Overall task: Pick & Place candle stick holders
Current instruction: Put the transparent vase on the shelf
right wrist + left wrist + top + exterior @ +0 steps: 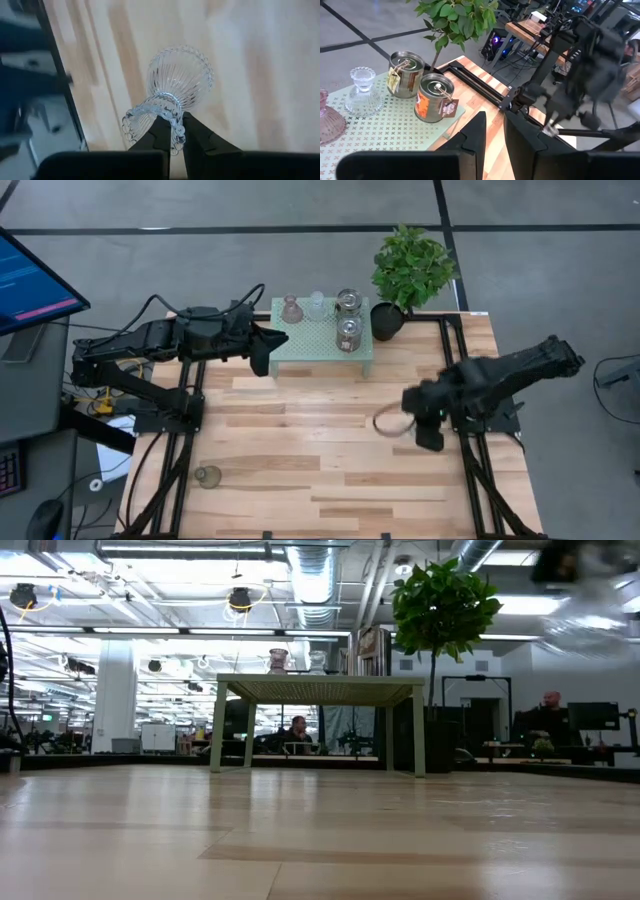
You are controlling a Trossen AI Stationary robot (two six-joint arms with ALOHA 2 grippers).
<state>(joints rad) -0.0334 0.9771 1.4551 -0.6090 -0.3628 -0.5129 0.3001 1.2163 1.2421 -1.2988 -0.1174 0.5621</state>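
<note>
- Clear glass holder point(175, 85) is pinched by the rim of its smaller flared end by the right gripper point(172, 131), lifted above the table point(300, 470) at its right side
- Left gripper point(492, 132) waits beside the green stand point(320, 340), fingers nearly together, holding nothing

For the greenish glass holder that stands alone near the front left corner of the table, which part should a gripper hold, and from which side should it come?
The greenish glass holder looks upright and small, with bare table all around it. Probably best to come straight down from above and close across its upper part. Its exact shape is too small to tell. The left gripper is the nearer one; the right gripper already holds a clear glass holder.
</note>
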